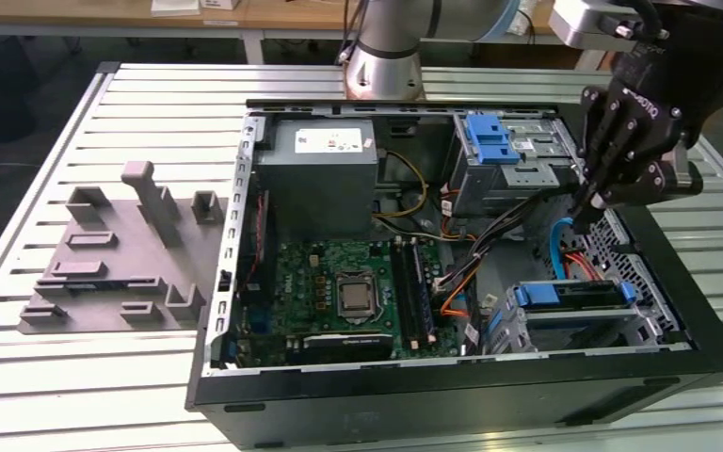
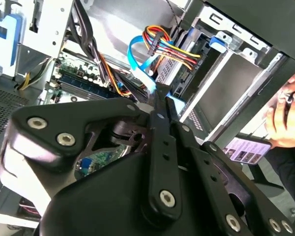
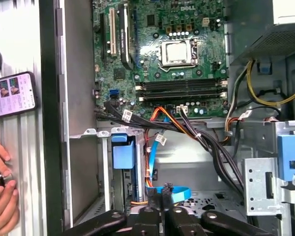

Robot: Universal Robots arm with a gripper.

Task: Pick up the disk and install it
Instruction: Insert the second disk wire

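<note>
Here the gripper (image 1: 584, 218) hangs over the open computer case (image 1: 462, 377), its black fingers drawn together to a narrow tip with nothing between them; in the first wrist view the fingertips (image 3: 163, 191) meet just above a loop of flat blue cable (image 3: 179, 192); in the second wrist view the gripper (image 2: 159, 93) points down at that same blue cable (image 2: 137, 59) and at a bundle of red, yellow and orange wires (image 2: 172, 49).

The disk (image 1: 571, 295) sits in the lower drive bay near the front of the case, on the exterior view's right, its blue plastic frame showing along the top edge; the gripper is above it and apart from it. In the first wrist view the disk (image 3: 124, 155) appears edge-on inside its metal slot, blue tab outward, beside the fingertips and not touching them.

Farther out, a second bay with a blue latch (image 1: 492, 139) stands toward the back of the case; the grey power supply (image 1: 317, 179) sits on the exterior view's left of it; the green motherboard (image 1: 349, 292) lies below.

Outside the case, a grey moulded fixture (image 1: 117, 254) rests on the slatted table (image 1: 35, 377); in the first wrist view a person's hand (image 3: 1, 196) lies near a phone (image 3: 12, 94).
</note>
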